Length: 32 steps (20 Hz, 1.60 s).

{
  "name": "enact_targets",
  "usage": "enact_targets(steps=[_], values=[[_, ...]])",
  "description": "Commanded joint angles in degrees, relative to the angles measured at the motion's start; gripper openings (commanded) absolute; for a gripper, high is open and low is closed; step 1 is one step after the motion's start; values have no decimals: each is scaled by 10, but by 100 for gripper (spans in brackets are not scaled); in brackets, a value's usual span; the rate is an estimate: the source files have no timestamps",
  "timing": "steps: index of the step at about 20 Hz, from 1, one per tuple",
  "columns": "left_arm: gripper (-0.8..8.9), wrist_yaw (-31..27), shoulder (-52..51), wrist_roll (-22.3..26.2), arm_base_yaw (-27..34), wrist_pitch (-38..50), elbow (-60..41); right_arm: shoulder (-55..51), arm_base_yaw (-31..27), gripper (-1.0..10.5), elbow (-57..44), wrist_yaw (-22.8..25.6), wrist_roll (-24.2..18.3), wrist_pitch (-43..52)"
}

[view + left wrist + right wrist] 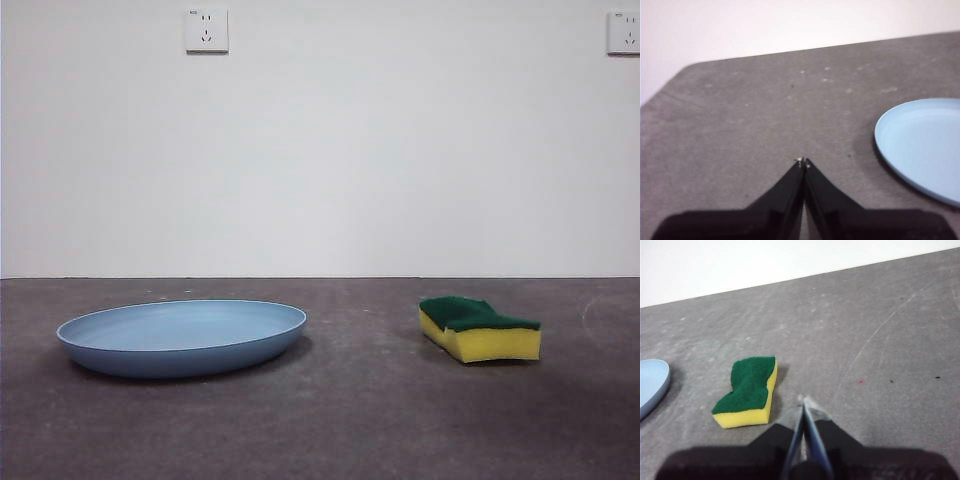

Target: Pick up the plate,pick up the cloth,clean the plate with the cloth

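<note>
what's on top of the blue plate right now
Nothing: the plate shows only bare blue surface in every view. The sponge lies apart on the table. The left wrist view crops the plate's far part.

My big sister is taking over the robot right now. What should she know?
Left gripper: shut, holding nothing, above bare table beside the plate.
Right gripper: shut, holding nothing, above the table near the sponge.
The plate lies flat on the table. The sponge, the job's cleaning cloth, sits green side up, apart from the plate.
Done: nothing yet; neither thing is picked up.
Left: pick up the plate, pick up the sponge, wipe the plate with it. Both grippers will need to open first.
</note>
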Motion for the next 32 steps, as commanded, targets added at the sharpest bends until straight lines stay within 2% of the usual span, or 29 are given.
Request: enact_targets(steps=[1,7,10,13,15,17,20,26,29,32], values=[[-1,-1,-2,38,2,3,-8,-2,-1,1,-7,1,5,-5],[-1,6,-2,37,2,3,-8,-2,-1,1,-7,1,5,-5],[-1,32,-2,7,2,4,-8,-2,-1,1,-6,-1,7,-5],[-2,88,-2,-61,2,15,-8,-2,-1,-3,-4,-1,47,-5],[-4,114,-2,-87,2,27,-8,-2,-1,-9,-1,-1,83,-6],[-5,123,-2,-116,2,38,-8,0,-1,-9,5,-2,114,-6],[-6,124,-2,-149,2,45,-6,13,-1,-10,22,-6,134,-11],[-6,123,10,-208,2,14,22,80,-1,-9,95,-15,136,-56],[-6,123,31,-208,2,-12,53,136,-1,-9,148,-23,133,-82],[-6,123,63,-207,2,-35,91,201,-1,-9,206,-44,108,-108]])
